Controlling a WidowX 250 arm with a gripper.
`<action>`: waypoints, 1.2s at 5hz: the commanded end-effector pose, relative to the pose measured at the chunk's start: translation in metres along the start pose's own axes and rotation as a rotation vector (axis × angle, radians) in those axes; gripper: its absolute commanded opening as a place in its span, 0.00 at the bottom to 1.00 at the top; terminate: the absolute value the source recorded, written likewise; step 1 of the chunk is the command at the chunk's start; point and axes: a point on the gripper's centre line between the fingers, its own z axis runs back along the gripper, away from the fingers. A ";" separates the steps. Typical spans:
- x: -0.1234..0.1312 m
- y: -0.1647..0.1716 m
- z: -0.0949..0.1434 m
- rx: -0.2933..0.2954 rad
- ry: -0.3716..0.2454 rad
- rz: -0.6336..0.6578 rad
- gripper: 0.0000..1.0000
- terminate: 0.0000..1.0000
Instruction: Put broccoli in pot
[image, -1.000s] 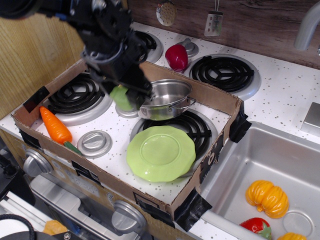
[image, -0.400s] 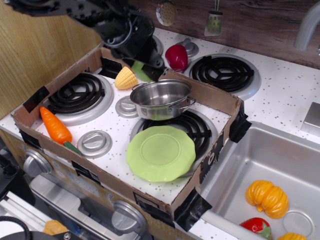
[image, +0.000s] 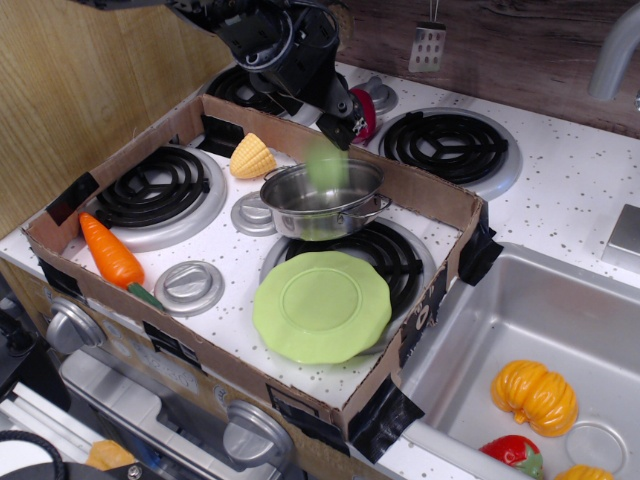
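Observation:
The broccoli (image: 326, 166) is a pale-green blur in the air just over the open mouth of the steel pot (image: 322, 214), apart from the fingers above it. The pot stands on the right front burner inside the cardboard frame. My gripper (image: 341, 122) hangs above the pot's back rim, tilted down to the right, with its jaws apart and nothing between them.
A light-green plate (image: 322, 306) lies in front of the pot. A corn piece (image: 251, 157) sits left of the pot and a carrot (image: 110, 252) at the front left. The cardboard wall (image: 432, 196) rings the two front burners. A sink (image: 520, 300) with toy vegetables is at the right.
My gripper carried the broccoli up from the left of the pot, around its back and to above its rim. The broccoli has now left the fingers and is dropping toward the pot.

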 end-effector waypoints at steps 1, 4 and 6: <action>0.015 -0.014 0.042 0.026 0.029 0.031 1.00 0.00; 0.022 -0.096 0.081 0.007 0.540 0.316 1.00 0.00; 0.022 -0.096 0.081 0.007 0.540 0.316 1.00 0.00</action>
